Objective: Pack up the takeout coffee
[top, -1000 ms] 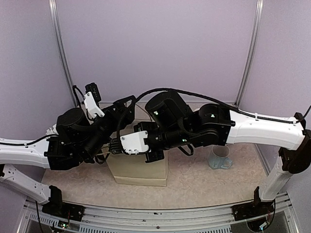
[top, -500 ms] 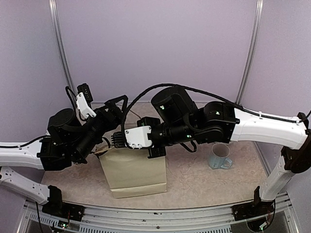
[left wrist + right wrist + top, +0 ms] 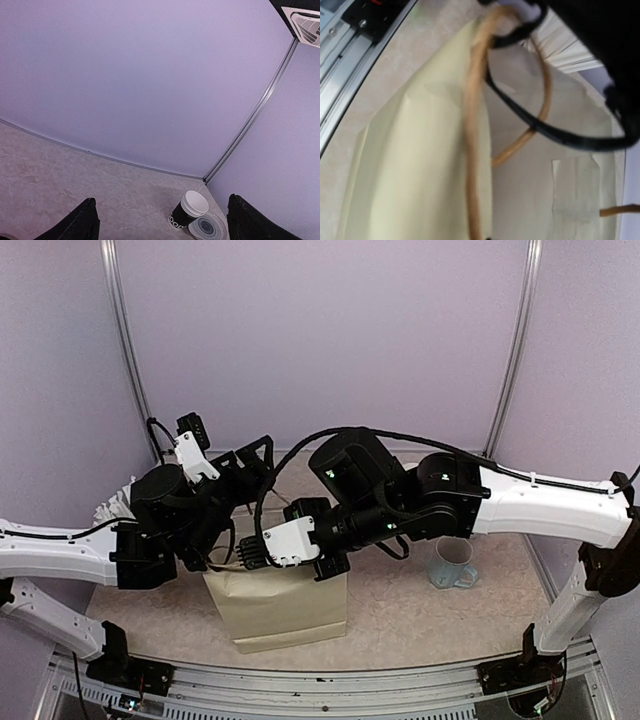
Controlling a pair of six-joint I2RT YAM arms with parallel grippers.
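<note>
A takeout coffee cup, black with white lettering and a white top, sits in the table's far corner, with a round lid lying against it. It does not show in the top view. My left gripper is open and empty, well short of the cup; in the top view it points toward the back wall. My right gripper is shut on the tan handle of a cream paper bag, which stands upright at the table's front. Its fingertips barely show at the bottom edge of the right wrist view.
A light-blue mug stands at the right of the table. White sticks poke out behind the left arm, also visible as white sticks beyond the bag. A black cable crosses over the bag's mouth.
The bag has shifted toward the table's front. The right gripper has kept hold of the handle. The left arm has shifted right, nearer the bag.
</note>
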